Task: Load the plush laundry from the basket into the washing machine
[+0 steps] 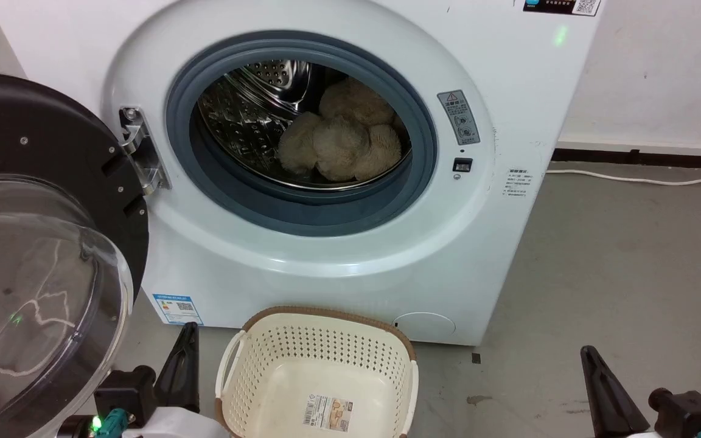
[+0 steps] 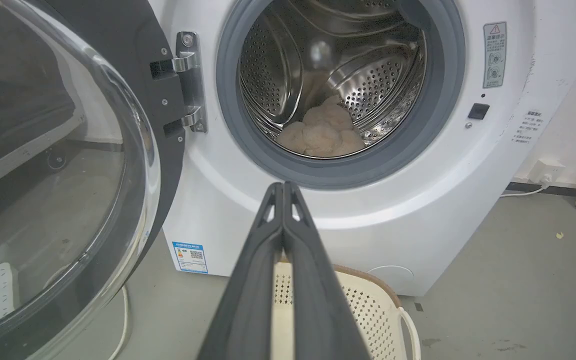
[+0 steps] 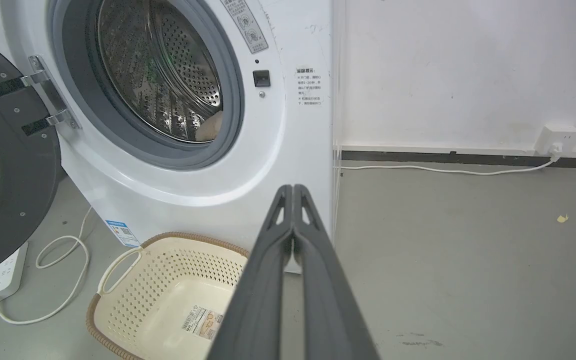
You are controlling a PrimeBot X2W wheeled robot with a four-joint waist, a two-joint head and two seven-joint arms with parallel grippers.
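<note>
Left claw (image 2: 283, 186) and right claw (image 3: 293, 187) pinched shut, empty; plush laundry (image 1: 341, 140) lies in washing machine (image 1: 326, 261); any retreat should clear the open door (image 1: 52, 121).

Beige plush laundry (image 1: 344, 137) inside open washing machine (image 1: 496, 231); cream basket (image 1: 232, 371) empty.

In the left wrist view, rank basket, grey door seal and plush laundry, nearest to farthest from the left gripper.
1. basket, directly below the left gripper.
2. grey door seal, straight ahead.
3. plush laundry, farther back, inside the drum.
</note>
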